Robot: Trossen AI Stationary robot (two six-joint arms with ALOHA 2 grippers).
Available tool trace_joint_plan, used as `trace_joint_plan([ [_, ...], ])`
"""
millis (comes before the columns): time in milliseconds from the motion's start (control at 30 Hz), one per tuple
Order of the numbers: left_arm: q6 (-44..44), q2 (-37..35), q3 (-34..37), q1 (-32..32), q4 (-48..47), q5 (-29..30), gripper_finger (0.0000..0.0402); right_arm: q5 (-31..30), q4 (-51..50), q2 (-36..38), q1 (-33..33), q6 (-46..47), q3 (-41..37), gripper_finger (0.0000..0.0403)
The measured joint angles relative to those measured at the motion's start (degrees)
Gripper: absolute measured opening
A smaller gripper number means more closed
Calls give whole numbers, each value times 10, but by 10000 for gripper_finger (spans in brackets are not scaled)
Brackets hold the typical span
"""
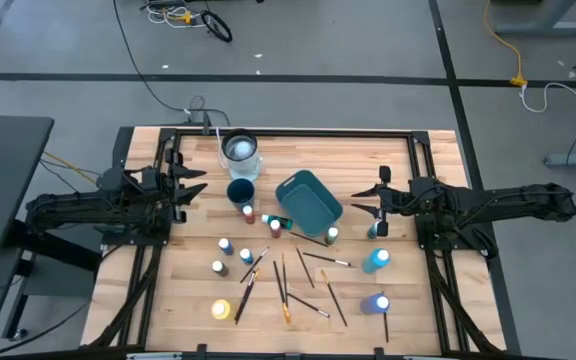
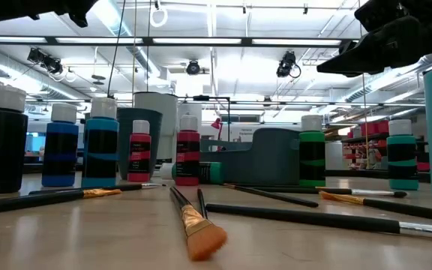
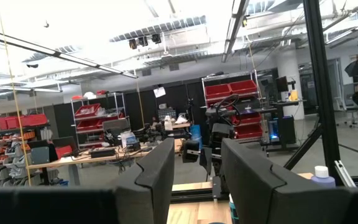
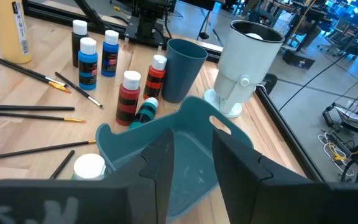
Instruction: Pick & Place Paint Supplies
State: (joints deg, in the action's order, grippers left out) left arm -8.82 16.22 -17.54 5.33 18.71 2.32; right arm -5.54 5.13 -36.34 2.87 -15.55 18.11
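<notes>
Paint bottles point(image 1: 251, 248) and brushes point(image 1: 308, 280) are lying scattered on the wooden surface point(image 1: 418, 300) beside the teal tray point(image 1: 310, 200); some bottles are overlapping in the low view. Both arms are hovering with jaws parted, empty: left gripper point(image 1: 196, 187), right gripper point(image 1: 360, 201).

Left pincer point(image 1: 200, 186) and right pincer point(image 1: 360, 201) raised, fingers apart, empty

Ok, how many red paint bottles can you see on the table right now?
2. One red bottle stands beside the dark blue cup; the other stands near the teal tray. More could be hidden behind the tray.
</notes>
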Motion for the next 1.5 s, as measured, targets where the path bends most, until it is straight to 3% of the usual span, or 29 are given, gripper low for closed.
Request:
trace_joint_plan([
  [1500, 0, 0, 0, 0, 0, 0, 142, 4, 0, 0, 0, 19, 0, 114],
])
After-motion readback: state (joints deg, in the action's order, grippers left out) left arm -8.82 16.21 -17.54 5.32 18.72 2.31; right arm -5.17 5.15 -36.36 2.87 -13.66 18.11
